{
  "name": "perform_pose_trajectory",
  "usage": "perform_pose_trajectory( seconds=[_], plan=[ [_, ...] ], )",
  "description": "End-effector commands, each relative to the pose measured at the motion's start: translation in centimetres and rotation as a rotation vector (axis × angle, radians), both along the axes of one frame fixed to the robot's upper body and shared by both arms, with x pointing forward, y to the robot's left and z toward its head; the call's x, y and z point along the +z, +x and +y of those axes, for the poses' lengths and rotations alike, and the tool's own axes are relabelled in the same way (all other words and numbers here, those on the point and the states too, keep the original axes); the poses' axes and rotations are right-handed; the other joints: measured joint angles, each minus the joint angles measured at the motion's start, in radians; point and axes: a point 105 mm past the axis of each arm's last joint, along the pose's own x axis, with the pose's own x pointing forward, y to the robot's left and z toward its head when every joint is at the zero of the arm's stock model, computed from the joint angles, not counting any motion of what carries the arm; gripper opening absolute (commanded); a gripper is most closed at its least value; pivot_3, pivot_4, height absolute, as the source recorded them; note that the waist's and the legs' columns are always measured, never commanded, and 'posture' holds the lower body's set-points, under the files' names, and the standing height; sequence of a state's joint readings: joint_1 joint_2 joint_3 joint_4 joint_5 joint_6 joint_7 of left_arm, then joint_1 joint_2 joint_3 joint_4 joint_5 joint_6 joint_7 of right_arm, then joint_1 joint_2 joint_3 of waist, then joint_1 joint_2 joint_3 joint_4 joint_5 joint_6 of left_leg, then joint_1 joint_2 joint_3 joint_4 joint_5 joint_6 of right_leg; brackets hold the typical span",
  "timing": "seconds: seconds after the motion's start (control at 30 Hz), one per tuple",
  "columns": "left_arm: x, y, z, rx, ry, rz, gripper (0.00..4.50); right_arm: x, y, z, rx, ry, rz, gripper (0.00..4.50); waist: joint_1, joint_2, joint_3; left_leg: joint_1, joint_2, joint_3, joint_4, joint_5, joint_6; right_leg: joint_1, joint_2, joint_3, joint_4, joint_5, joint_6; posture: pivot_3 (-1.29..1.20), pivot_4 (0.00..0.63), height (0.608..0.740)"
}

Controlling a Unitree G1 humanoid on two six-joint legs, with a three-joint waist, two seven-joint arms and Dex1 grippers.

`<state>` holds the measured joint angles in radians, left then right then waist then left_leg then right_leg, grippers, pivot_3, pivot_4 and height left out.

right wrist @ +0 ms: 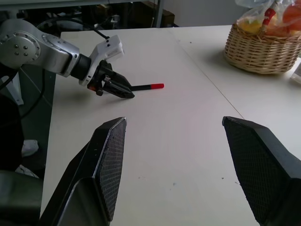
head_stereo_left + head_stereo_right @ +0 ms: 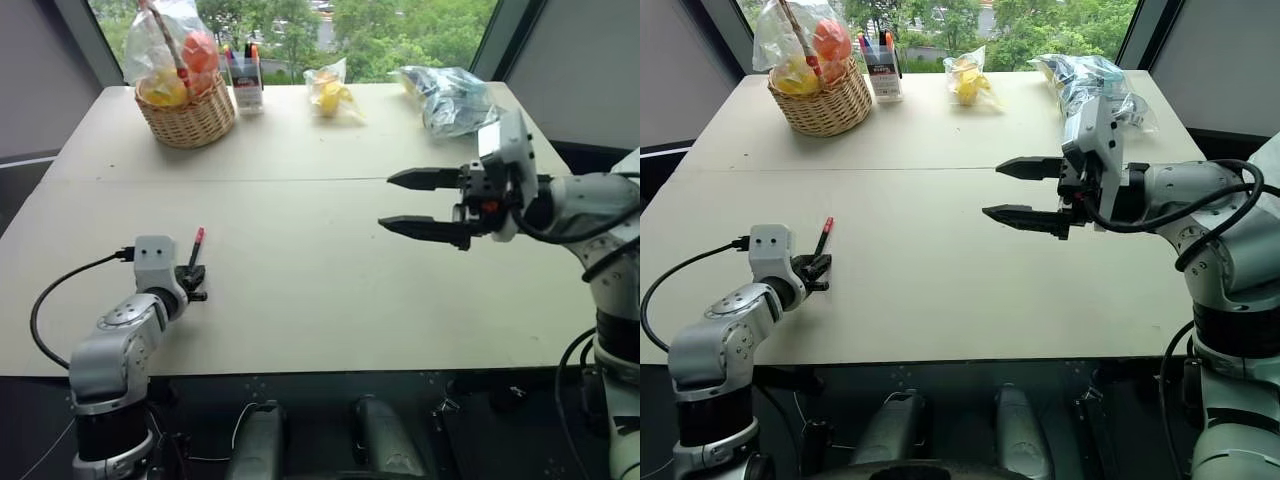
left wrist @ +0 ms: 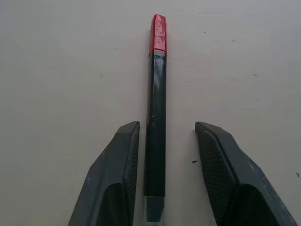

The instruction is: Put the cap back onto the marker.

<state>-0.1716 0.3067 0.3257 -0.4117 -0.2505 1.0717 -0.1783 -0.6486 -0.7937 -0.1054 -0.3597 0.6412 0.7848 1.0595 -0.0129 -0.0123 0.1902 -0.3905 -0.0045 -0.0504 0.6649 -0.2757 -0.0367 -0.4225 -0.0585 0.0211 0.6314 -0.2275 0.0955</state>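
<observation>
Left eye view: left gripper (image 2: pixel 194 282) low on the table (image 2: pixel 320 300), fingers parted either side of the marker (image 3: pixel 155 127), not clamping it. Marker lies flat, red cap (image 3: pixel 158 33) already on its far end. Right gripper (image 2: pixel 405 204) raised above the table, well apart, wide open, empty.

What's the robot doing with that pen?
The marker lies flat on the table with its red cap on the end. The left gripper sits low around it, fingers apart on either side, so it isn't squeezing it. The right gripper hangs open in the air over the table, holding nothing. It looks like the capping is done.
</observation>
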Motion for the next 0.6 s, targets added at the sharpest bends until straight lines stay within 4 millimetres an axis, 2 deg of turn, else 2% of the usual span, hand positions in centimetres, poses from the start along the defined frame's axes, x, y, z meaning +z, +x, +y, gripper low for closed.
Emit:
perform_pose_trajectory(
  seconds=[0.03,0.07,0.27,0.43,0.6],
  plan=[
    [1.0,-0.1,0.4,0.008,0.028,-0.044,3.96,0.7,-0.2,-0.1,0.009,-0.005,-0.045,3.34,0.0,0.0,0.0,0.0,0.0,0.0,0.0,0.0,0.0,0.0,0.0,0.0,0.0,0.0,0.0,0.0,0.15,0.74],
    [1.3,-0.1,0.2,0.003,0.033,-0.063,4.45,0.7,-0.2,-0.1,0.01,-0.01,-0.047,3.34,0.0,0.0,0.0,0.0,0.0,0.0,0.0,0.0,0.0,0.0,0.0,0.0,0.0,0.0,0.0,0.0,0.15,0.74],
    [4.0,-1.1,-1.1,0.002,0.053,-0.173,4.45,0.8,0.4,-0.6,0.019,-0.041,-0.063,3.34,0.002,0.0,0.0,0.0,0.0,0.0,0.0,0.0,0.0,0.0,0.0,0.0,0.0,0.0,0.0,0.0,0.15,0.74],
    [6.2,-3.1,-1.8,0.043,0.05,-0.253,4.45,0.8,1.2,-0.8,0.03,-0.056,-0.074,3.34,0.002,-0.001,0.0,0.0,0.0,0.001,0.0,0.0,0.0,0.0,-0.001,0.001,-0.001,0.0,0.0,0.0,0.15,0.74],
    [6.9,-4.9,-2.4,0.07,0.063,-0.254,4.45,0.6,1.6,-1.1,0.051,-0.075,-0.066,3.34,0.0,-0.001,0.0,0.0,0.0,0.001,0.0,0.0,0.0,0.0,-0.001,0.001,-0.001,0.0,0.0,0.0,0.15,0.74]
  ],
)
